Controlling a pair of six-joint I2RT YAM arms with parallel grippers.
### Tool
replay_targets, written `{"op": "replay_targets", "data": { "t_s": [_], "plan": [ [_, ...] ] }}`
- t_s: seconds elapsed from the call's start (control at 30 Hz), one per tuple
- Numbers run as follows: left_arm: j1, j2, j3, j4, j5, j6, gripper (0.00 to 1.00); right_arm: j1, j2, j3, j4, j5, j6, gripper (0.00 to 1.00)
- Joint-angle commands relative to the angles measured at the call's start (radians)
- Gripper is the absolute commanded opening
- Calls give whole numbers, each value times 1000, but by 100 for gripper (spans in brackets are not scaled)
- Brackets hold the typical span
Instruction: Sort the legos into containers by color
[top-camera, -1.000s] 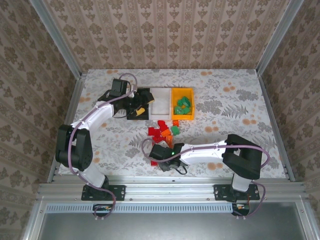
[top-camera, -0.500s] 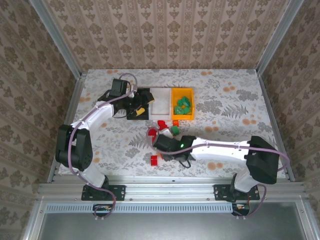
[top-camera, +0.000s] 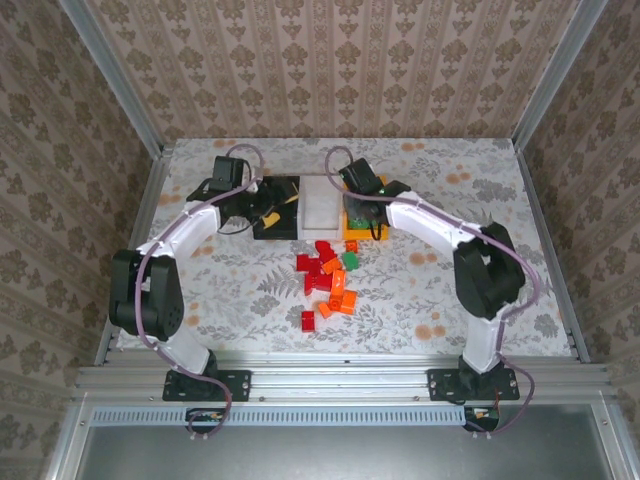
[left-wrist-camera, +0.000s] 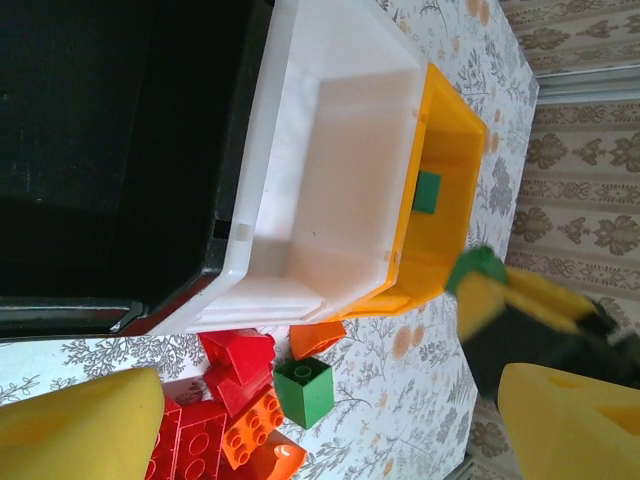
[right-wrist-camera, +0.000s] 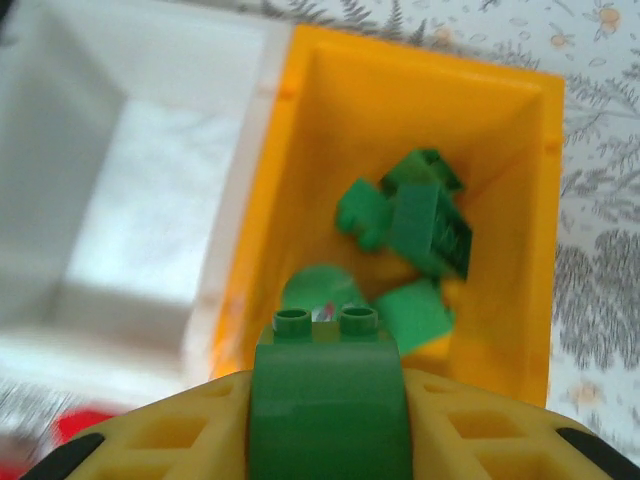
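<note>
top view, risk: judged a tight spot, with both arms crowding one row of bins, so a sideways drift could knock the white bin (top-camera: 322, 205) standing between them.
top view, right arm: stretched far forward across the desk (top-camera: 450, 220), with the right gripper (top-camera: 361, 206) above the yellow-orange bin (top-camera: 362, 233).
top view, left arm: reaching forward, with the left gripper (top-camera: 268, 207) over the black bin (top-camera: 290, 190).
top view, loose legos (top-camera: 325, 275): a red, orange and green heap just near of the bins, plus one red brick (top-camera: 308, 320) apart toward the bases.
left wrist, left gripper: released, pads wide apart with nothing between them.
left wrist, bins: white touching black on one side and yellow-orange on the other.
right wrist, risk: judged that a release this close to the white-side wall could bounce the green brick (right-wrist-camera: 325, 400) off the rim into the wrong bin.
right wrist, right gripper: clenched on the green brick, studs toward the bin, with green legos (right-wrist-camera: 415, 225) already inside.
</note>
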Motion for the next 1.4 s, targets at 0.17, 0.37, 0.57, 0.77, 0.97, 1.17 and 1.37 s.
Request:
{"op": "replay_targets", "data": {
  "t_s": [0.17,0.37,0.57,0.77,0.97,1.17,1.37],
  "plan": [
    [10,-10,-3,-11,8,11,89,-61,149,191,-113,-47,-73,49],
    [10,-14,-3,-6,15,5,89,-51,9,116,-81,-44,-68,55],
    [3,-19,-7,-2,16,1,89,27,-188,-60,-26,-11,-41,54],
    [-11,-20,-7,1,16,1,89,131,-263,-259,19,-14,115,56],
    [-30,-9,-6,-4,13,7,89,178,-196,-299,38,-53,128,62],
    [-37,-4,-1,-10,13,12,89,181,-115,-311,65,-123,137,62],
    [-38,-8,3,-14,9,18,89,177,-72,-313,84,-106,139,60]
  ]
}}
